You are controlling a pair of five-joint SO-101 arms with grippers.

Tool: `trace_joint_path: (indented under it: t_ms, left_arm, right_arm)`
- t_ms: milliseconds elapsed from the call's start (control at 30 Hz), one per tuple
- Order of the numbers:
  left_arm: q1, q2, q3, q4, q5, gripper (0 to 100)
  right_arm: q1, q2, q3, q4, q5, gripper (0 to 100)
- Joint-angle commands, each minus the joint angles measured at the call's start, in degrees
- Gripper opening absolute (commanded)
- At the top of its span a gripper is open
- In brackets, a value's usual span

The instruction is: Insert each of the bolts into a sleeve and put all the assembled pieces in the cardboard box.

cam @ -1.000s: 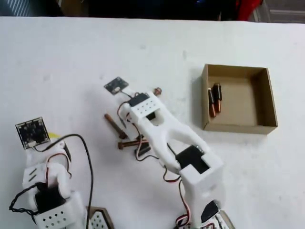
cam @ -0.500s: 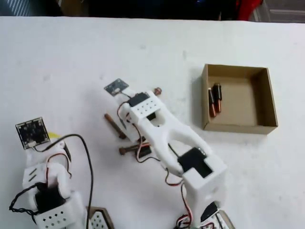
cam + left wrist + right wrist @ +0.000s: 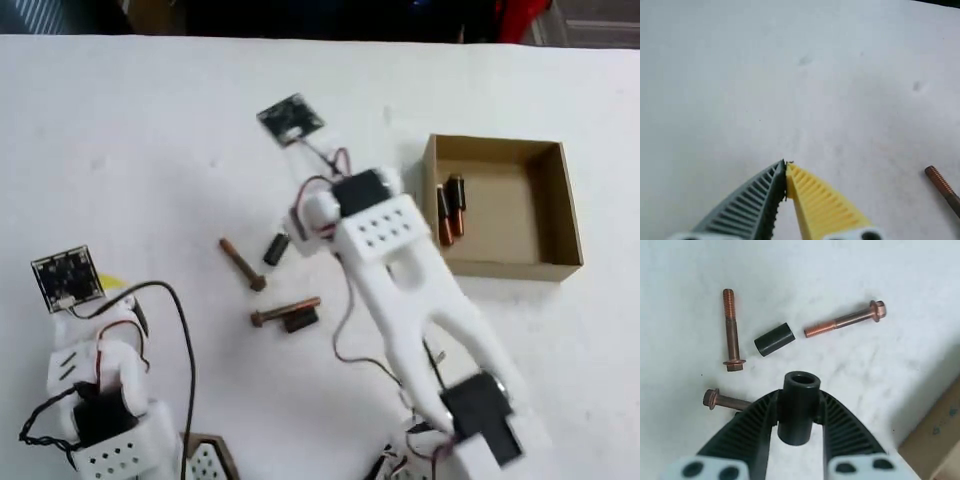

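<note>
White desk point(image 3: 150, 120), faintly smudged; dark room edge point(image 3: 300, 15) at 12 o'clock; brown cardboard box point(image 3: 570, 215) at 3 o'clock; right gripper point(image 3: 799, 402) pinches black cylindrical sleeve point(image 3: 801, 385); left gripper point(image 3: 785, 172) pressed together.

High view overlooks the table point(image 3: 120, 120); right wrist view closely shares its bolts point(image 3: 242, 265).

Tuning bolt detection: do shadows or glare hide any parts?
Right wrist view: the black cylindrical sleeve in the right gripper and the copper-coloured bolts cast only faint shadows on the white table, no glare. High view: the brown cardboard box is lit inside; two assembled pieces show. Left wrist view: even light.
</note>
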Motion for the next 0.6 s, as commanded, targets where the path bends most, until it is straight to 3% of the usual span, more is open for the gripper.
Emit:
trace_joint_path:
  t_ms: [0, 133, 267, 567]
  left_arm:
    - [-0.2, -0.7, -0.9, -1.3, -0.5, 3]
    - [0.7, -0.7, -0.8, -1.1, -0.6, 3]
    - [1.1, -0.7, 0.1, -1.5, -5.9, 3]
    - [10.8, -0.7, 2.0, -1.2, -14.1, 3]
  right_arm:
    - [0.8, -9.6, -0.7, 2.4, -0.4, 1.7]
    - [1.0, -17.2, -0.6, 4.4, -0.4, 1.7]
    - [2.9, -23.4, -0.6, 6.7, -0.4, 1.7]
    - [11.2, -32.5, 6.9, 7.5, -0.4, 1.7]
